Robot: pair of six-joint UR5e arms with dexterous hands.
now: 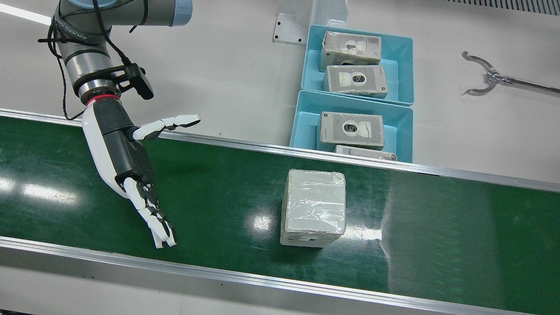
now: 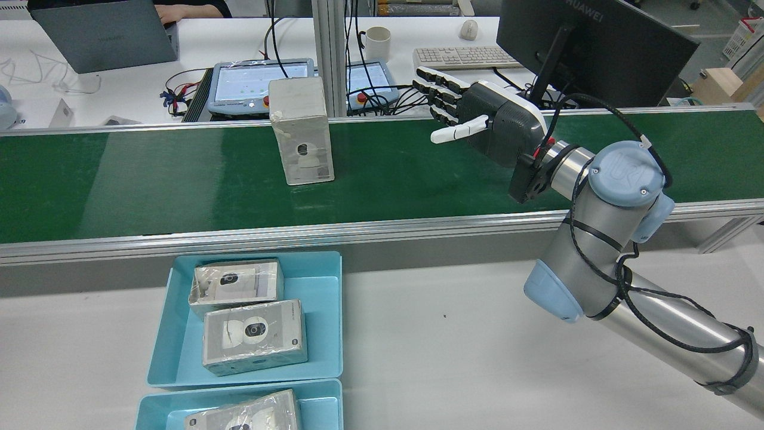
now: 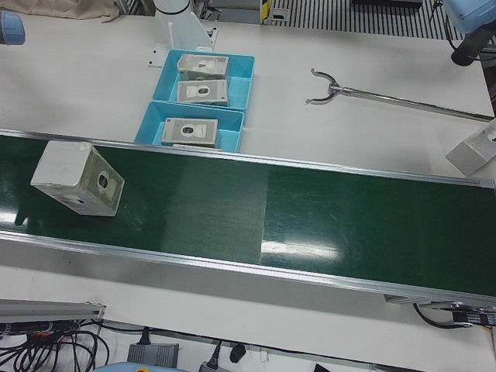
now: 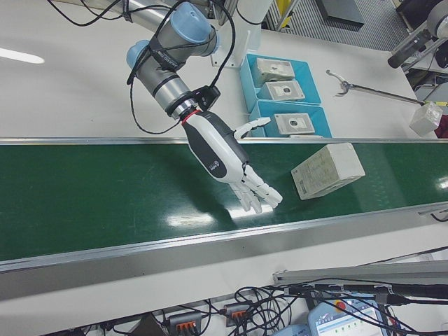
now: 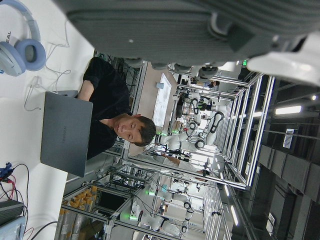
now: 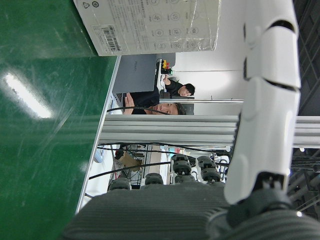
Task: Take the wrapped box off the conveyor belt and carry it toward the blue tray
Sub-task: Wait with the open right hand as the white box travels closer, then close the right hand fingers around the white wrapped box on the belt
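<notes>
A robotics lab: a green conveyor (image 2: 179, 179), desks with a laptop (image 2: 104, 33) and monitor (image 2: 591, 42) beyond, robot arms on far racks (image 5: 200, 125).

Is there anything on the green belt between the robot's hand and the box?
No. Only bare green belt lies between the right hand and the wrapped box. The hand is open, not touching the box.

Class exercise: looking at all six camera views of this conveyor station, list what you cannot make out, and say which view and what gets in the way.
- Left hand: only its dark palm, fingertips and white thumb show at the top edge of its own view; open or shut is unclear.
- Wrapped box: cut off by the top edge in the right hand view.
- Lowest blue tray: cut off by the rear view's bottom edge.
- Box label print: too small to read.
</notes>
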